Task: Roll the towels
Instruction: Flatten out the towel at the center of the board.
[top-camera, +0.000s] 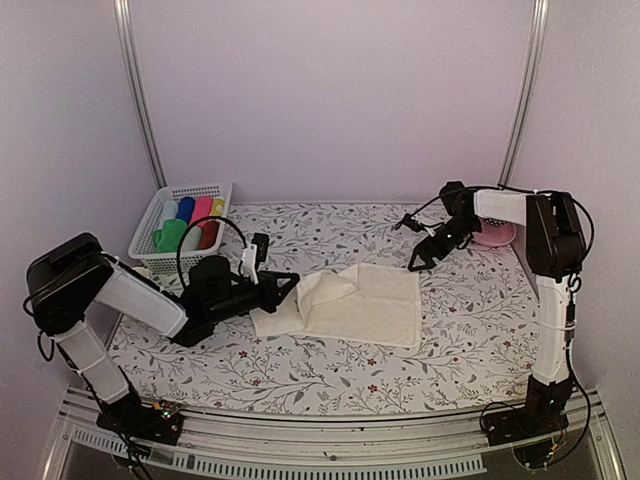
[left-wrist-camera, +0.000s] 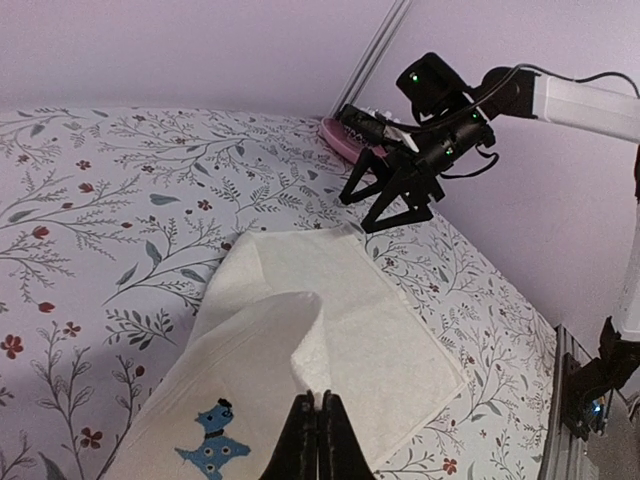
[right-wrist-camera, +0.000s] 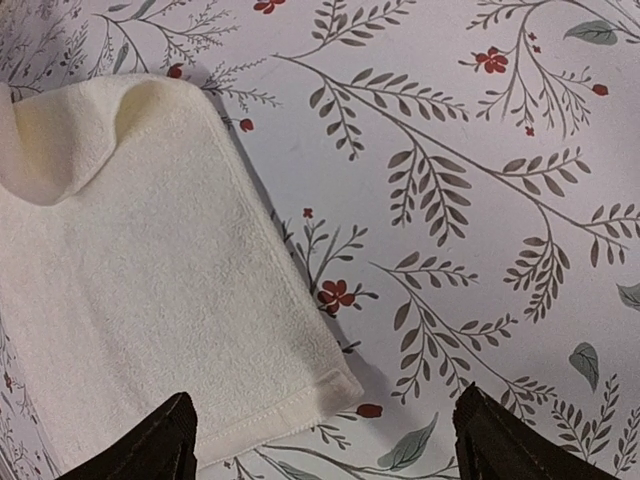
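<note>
A cream-white towel (top-camera: 360, 305) lies spread on the floral tablecloth, and a blue dog mark (left-wrist-camera: 213, 440) shows near its left end. My left gripper (top-camera: 293, 284) (left-wrist-camera: 320, 402) is shut on the towel's left edge, which stands up in a raised fold (left-wrist-camera: 290, 320). My right gripper (top-camera: 418, 262) (right-wrist-camera: 325, 440) hangs open just over the towel's far right corner (right-wrist-camera: 335, 385), with nothing between its fingers (right-wrist-camera: 165, 435). A bright green towel (top-camera: 170, 236) lies in the white basket.
The white basket (top-camera: 150, 262) at the back left holds blue, pink, red and yellow rolls. A pink dish (top-camera: 497, 236) sits at the back right behind the right arm. Metal frame posts stand at both back corners.
</note>
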